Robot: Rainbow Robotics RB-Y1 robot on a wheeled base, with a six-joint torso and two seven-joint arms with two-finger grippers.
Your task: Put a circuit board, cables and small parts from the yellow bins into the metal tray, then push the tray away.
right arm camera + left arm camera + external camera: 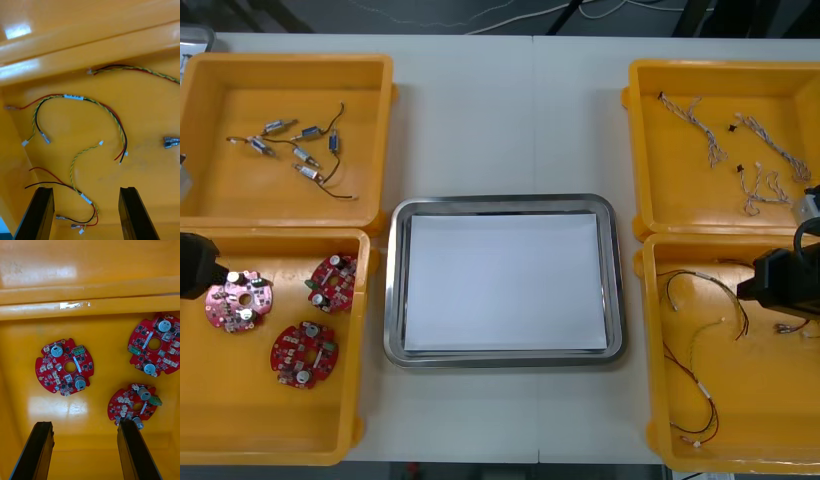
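Observation:
Three round red circuit boards (240,300) (332,280) (305,352) lie in the near left yellow bin (270,445). My left gripper (195,265) hovers over that bin's left side. In the left wrist view it (84,425) is open, and one board (135,407) lies just ahead of one fingertip (125,425), with two other boards (64,366) (154,344) farther off. My right gripper (780,283) hangs over the near right bin (655,420), open (85,191) above red and yellow cables (78,98). One cable (80,195) runs between its fingers. The metal tray (395,300) is white inside.
The far left bin (370,70) holds small metal parts (290,150) with black cables. Twisted pale cables (730,140) lie in the far right bin (645,80). The metal connectors of another cable rest on the near right bin's floor.

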